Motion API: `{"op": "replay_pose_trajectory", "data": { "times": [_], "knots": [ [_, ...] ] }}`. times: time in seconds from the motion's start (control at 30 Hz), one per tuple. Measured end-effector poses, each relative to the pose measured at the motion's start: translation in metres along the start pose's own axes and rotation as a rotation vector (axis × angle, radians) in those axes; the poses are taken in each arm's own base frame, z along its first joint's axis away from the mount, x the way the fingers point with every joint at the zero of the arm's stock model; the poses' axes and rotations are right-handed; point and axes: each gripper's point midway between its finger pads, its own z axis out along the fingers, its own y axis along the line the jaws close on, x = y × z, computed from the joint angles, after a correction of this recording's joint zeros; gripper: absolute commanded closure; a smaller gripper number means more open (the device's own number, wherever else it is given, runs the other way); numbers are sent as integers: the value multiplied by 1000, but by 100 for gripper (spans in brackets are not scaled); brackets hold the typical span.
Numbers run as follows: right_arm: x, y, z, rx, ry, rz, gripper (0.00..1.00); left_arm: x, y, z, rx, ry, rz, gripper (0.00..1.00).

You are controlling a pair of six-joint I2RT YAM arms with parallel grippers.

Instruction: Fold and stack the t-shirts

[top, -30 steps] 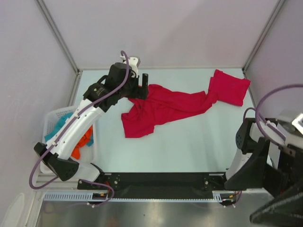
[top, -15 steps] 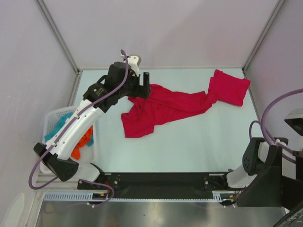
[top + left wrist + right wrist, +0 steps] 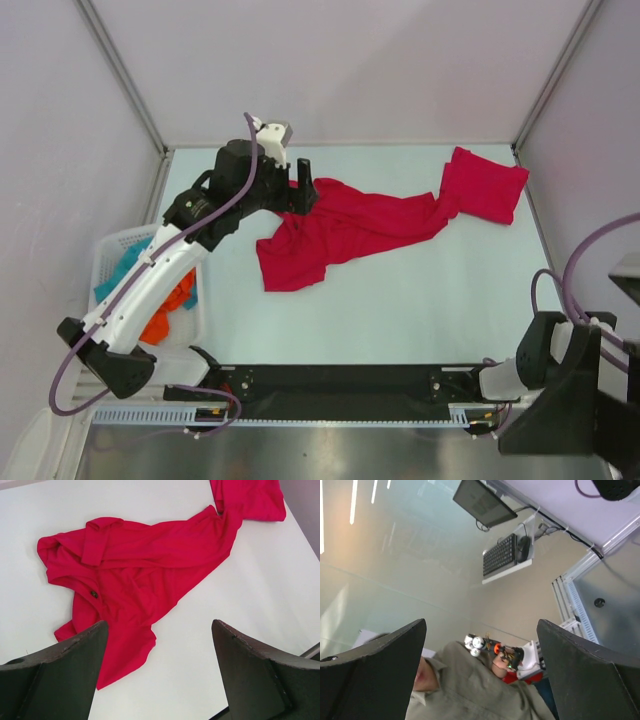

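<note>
Outboard of your left fingers (image 3: pixel 306 185), off the counter's (image 3: pixel 400 310) left edge, sits a white basket (image 3: pixel 105 250) with teal and orange cloth in it. If you sweep the arm back that way, the elbow may catch its rim.

The left fingers stand spread wide and released, holding nothing, over the far left part of the counter. The back wall is close behind them, so you have little room to retreat there.

Ahead of and beneath those fingers lies the crumpled t-shirt (image 3: pixel 340 230), crimson, rucked into folds. One flap is doubled over ahead of the left finger, and a lower part of the shirt reaches under that finger. A plain pinch here would likely take several layers at once. You would then lift a bundle, not a single edge.

Ahead and to the right of the fingers, the shirt's long end runs up to the second t-shirt (image 3: pixel 485 185), bunched in the far right corner, and touches it. If you drag the first, the second may come with it or slide against the corner post. I cannot tell whether the two merely touch or overlap.

The best open room is the bare counter on the near side of the shirts, below and right of the left fingers.

Your right fingers (image 3: pixel 375 675) are released too, gaping and empty. They are off the counter's right edge and point about level out into the room, where a person stands. Bring that arm in slowly, or its cable could snag.
</note>
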Motion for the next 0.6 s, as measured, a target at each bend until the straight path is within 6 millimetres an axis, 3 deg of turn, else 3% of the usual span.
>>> {"op": "replay_pose_trajectory", "data": {
  "times": [0.1,0.23,0.6],
  "knots": [
    [-30,-3,2,11,-11,76,0,-2,0,0,2,-6,-1,10],
    [-50,-12,2,16,-17,103,0,-2,-1,1,5,-9,-2,10],
    [-34,-12,2,17,-12,21,0,1,-1,10,2,7,-1,10]
  ]
}}
